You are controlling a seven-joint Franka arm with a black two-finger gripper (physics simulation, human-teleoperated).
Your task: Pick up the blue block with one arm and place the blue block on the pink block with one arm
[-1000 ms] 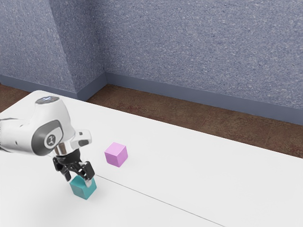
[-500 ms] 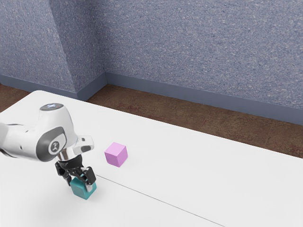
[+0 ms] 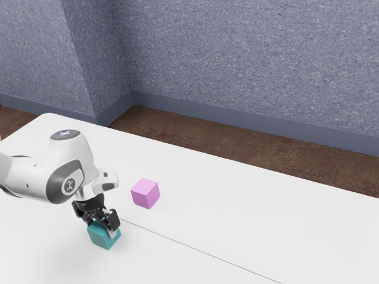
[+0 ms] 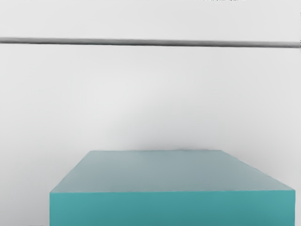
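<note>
Blue block clamped in jaws; pink block near, bare table between.

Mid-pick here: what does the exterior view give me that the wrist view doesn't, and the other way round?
Exterior view: the pink block, standing apart from the blue block toward the exterior view's right, plus the arm low over the blue block, the wall and the floor.
Wrist view: a close look at the blue block's top face, with bare table between it and the dark line.
Both: blue block, white table, dark line.
</note>
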